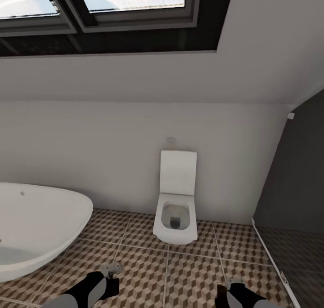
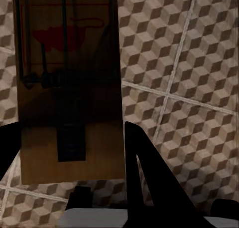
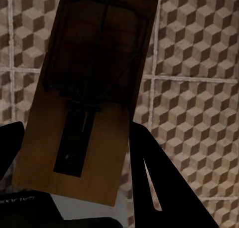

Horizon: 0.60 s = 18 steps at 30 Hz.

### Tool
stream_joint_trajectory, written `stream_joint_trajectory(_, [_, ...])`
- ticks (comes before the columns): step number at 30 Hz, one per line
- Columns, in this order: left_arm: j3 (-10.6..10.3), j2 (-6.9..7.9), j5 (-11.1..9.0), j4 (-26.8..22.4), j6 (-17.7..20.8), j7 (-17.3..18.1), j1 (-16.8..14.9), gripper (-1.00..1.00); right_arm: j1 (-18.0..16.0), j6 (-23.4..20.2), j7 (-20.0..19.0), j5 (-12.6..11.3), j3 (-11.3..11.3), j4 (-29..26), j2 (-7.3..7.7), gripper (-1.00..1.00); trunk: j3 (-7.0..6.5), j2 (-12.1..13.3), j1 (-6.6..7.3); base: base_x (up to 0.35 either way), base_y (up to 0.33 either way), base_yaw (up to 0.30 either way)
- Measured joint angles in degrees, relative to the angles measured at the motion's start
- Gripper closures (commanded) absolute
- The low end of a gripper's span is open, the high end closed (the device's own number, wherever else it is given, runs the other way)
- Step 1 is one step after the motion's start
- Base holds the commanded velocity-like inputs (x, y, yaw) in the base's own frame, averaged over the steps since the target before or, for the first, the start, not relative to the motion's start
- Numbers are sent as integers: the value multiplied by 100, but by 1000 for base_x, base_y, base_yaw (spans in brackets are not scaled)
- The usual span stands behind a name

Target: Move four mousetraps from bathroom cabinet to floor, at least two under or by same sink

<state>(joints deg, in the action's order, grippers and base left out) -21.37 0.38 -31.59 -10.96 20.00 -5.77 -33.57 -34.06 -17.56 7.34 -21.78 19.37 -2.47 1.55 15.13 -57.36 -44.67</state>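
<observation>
One mousetrap (image 2: 69,63), a tan wooden board with a red mouse print and dark wire parts, sits between the dark fingers (image 2: 149,178) of my left gripper (image 2: 72,138), which is shut on it above the bathroom floor (image 2: 189,63). A second mousetrap (image 3: 99,63) is held the same way in my right gripper (image 3: 77,138) over the cube-pattern tiles (image 3: 199,113). In the head view the left gripper (image 1: 102,284) and right gripper (image 1: 229,293) hang low over the floor (image 1: 180,272). The cabinet and the sink are out of view.
A white oval bathtub (image 1: 40,227) stands at the left. A white toilet (image 1: 176,209) is against the far wall ahead. A dark shower area (image 1: 292,200) with a floor rail lies at the right. A window (image 1: 112,6) sits in the sloped ceiling.
</observation>
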Motion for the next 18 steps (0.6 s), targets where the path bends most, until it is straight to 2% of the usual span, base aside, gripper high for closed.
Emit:
stream_joint_trajectory(7, [-10,-102,170,-25,287,103,-6,100,-273,-1,1,-16,2,-1,0,100,65,0,0,0,0,0])
stream_joint_trajectory(13, [1,-125,507,-35,295,299,-10,100,-568,-10,1,-17,-1,-1,-4,100,122,0,0,0,0,0])
stream_joint_trajectory(18, [3,-138,586,-48,275,329,-23,100,-665,-11,3,-18,2,-7,-8,100,169,0,0,0,0,0])
